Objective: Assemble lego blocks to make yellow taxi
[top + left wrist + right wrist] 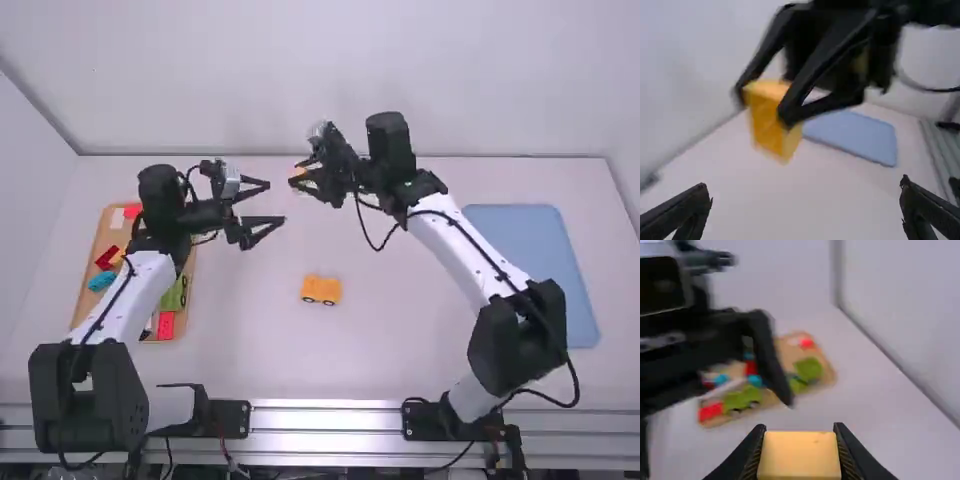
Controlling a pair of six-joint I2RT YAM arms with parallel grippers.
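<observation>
Bringing block down to yellow car, most likely. Right gripper point(799, 429) has yellow block point(767, 112) pinched snug in its jaws, held above table point(400, 340). Left gripper point(277, 202) faces it, jaws spread wide, nothing in them. Yellow car body point(321, 290) sits on table, near middle. Trick imo: right squares block up to car, lowers gently, lets go only once block's steady. Rushing probably twists block.

White table point(400, 340) with tan tray point(85, 306), yellow wheeled block point(321, 288) and blue tray point(530, 255).
</observation>
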